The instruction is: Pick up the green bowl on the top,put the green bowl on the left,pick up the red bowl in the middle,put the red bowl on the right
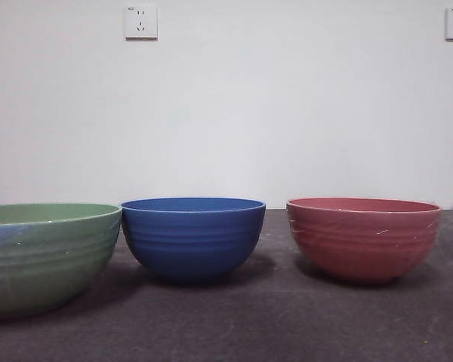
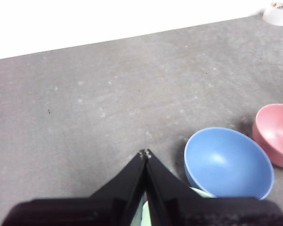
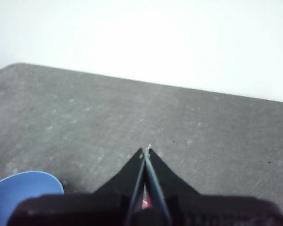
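Sitting apart on the surface (image 1: 287,324) are green bowl (image 1: 45,253), blue bowl (image 1: 192,237), red bowl (image 1: 362,237); both pincers clenched empty above, best kept clear.

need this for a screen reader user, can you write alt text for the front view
Three ribbed bowls stand apart in a row on a dark grey table before a white wall: the green bowl nearest and cut off at the left edge, a blue bowl in the middle, the red bowl on the right. Two wall sockets sit high up; no arm shows.
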`<control>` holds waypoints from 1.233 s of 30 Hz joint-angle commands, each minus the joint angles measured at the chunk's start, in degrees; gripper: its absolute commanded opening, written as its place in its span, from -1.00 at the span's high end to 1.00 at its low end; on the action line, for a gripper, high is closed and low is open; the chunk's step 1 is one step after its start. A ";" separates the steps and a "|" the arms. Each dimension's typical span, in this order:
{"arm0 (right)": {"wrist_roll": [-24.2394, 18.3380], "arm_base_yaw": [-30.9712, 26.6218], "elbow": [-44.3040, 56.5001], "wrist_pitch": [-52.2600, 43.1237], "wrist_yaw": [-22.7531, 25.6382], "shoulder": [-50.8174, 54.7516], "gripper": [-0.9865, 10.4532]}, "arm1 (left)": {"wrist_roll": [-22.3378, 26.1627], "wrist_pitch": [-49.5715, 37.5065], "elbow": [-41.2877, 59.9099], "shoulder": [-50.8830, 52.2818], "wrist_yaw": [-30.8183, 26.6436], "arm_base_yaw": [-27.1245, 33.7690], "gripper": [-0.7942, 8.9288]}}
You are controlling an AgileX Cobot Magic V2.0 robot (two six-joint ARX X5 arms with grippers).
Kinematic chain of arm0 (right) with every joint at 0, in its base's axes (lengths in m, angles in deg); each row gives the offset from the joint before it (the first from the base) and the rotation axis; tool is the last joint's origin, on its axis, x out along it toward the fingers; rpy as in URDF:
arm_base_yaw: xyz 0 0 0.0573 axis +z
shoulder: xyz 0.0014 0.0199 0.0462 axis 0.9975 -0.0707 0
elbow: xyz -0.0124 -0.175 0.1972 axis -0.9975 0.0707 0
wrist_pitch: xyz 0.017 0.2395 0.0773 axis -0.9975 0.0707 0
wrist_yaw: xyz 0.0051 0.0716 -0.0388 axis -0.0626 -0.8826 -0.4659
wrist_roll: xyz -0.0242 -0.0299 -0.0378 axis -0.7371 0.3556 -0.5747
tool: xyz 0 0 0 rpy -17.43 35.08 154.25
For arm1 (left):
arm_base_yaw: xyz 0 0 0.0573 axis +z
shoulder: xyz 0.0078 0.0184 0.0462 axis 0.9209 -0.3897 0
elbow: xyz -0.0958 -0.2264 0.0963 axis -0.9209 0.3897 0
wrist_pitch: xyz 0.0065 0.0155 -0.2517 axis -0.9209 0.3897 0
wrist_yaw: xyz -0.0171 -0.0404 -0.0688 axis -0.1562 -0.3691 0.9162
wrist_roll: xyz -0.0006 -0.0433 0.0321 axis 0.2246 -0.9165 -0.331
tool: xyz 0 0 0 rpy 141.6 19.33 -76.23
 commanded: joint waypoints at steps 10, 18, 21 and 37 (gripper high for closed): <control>1.31 -0.17 8.81 -0.07 0.11 10.47 0.82 | -2.23 -3.13 10.88 9.11 0.00 0.13 0.84; 1.31 -0.17 8.81 3.23 0.11 10.40 0.82 | -2.23 -2.03 10.88 9.11 0.00 0.13 0.84; 1.31 -0.17 8.81 4.33 0.11 10.40 0.82 | -2.23 -1.99 10.88 9.20 -0.02 -0.20 0.84; 1.31 -0.17 8.81 8.24 0.13 10.40 0.82 | 3.96 -14.78 33.92 35.65 -8.61 6.75 0.84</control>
